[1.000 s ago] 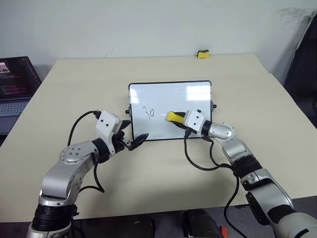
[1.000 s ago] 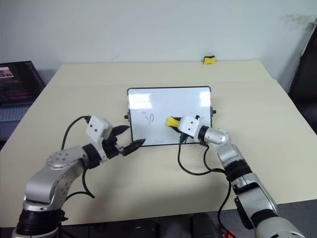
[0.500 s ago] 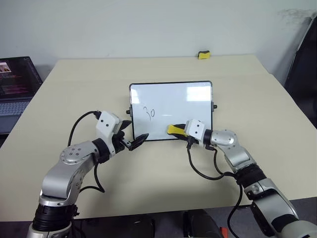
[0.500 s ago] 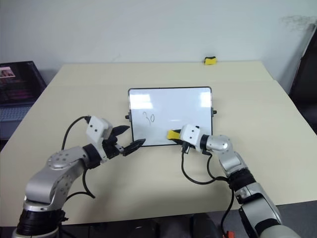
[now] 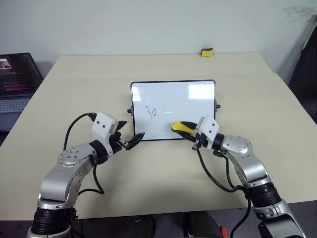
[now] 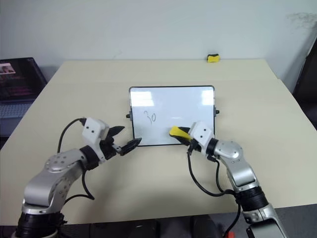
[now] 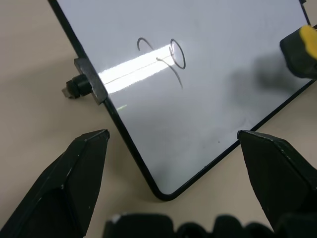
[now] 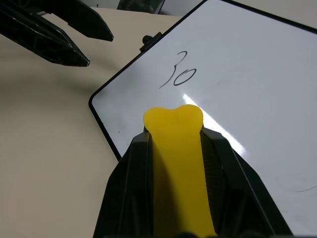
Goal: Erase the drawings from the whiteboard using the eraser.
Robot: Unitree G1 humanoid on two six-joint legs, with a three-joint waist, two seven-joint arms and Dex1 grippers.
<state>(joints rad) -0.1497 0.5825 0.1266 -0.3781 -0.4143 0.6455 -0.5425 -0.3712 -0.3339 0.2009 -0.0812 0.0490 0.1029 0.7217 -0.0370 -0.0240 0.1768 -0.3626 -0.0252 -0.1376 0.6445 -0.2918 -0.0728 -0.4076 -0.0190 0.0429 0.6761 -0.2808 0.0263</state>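
On the beige table, my right gripper (image 5: 190, 128) has its jaws clamped on the bright-yellow sponge eraser (image 5: 179, 126).
It sits at the near edge of the black-framed glossy whiteboard (image 5: 173, 96), right of the "30" scribble (image 5: 150, 112); my left gripper (image 5: 130, 141) has its jaws apart beside the board's near-left corner.

Silver arms, black fingers (image 5: 134, 141), cables

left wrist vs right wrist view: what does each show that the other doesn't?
Left wrist only: the left gripper open around the board's near corner, not touching it. Right wrist only: the right gripper shut on the yellow eraser, and a faint leftover stroke near the picture's edge. Both: the whiteboard, the "30" unerased, and bare table beside the frame.
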